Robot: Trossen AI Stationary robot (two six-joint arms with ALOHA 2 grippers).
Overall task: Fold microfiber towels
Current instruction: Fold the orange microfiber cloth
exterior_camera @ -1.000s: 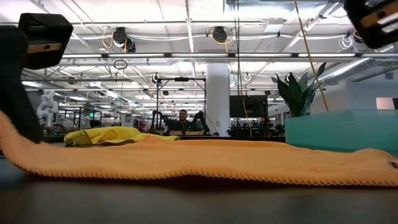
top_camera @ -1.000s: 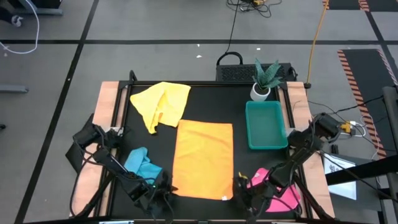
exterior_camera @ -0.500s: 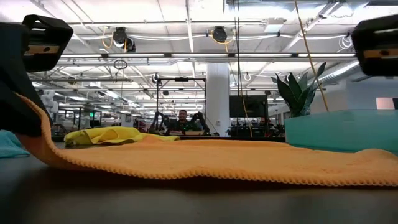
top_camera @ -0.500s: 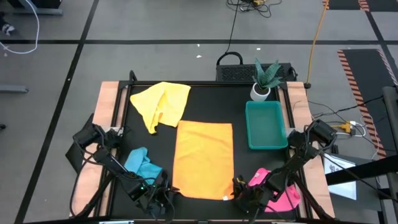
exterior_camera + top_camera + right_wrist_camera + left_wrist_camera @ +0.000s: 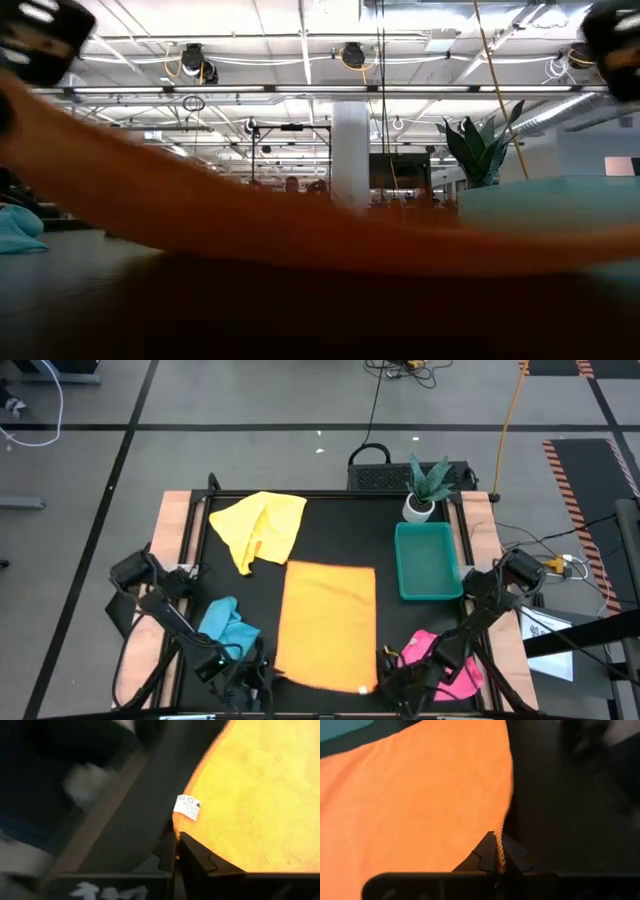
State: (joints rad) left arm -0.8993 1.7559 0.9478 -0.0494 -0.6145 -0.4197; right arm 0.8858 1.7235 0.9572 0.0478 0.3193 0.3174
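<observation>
From the high view I find the orange-yellow towel (image 5: pixel 326 622) spread flat at the middle of the black worktop (image 5: pixel 380 520), with both arms at its near edge. The left hand (image 5: pixel 262 678) sits at the near left corner and the right hand (image 5: pixel 385 678) at the near right corner, which I judge to be the setup for carrying that edge over to the far edge. The crumpled yellow towel (image 5: pixel 260 526) lies at the far left, the light blue towel (image 5: pixel 228 626) just beside the left arm, and the pink towel (image 5: pixel 440 663) under the right arm. The green tray (image 5: pixel 427 560) and potted plant (image 5: pixel 426 488) stand clear at the far right.

The low view shows the orange-yellow towel's near edge raised off the worktop, higher on one side (motion blur hides finer detail).

In the left wrist view the left hand's fingers (image 5: pixel 487 855) are closed tight on the towel's stitched hem.

In the right wrist view the right hand's fingers (image 5: pixel 192 855) are likewise pinched shut on the towel's corner, just beside its white care label (image 5: pixel 186 807).
</observation>
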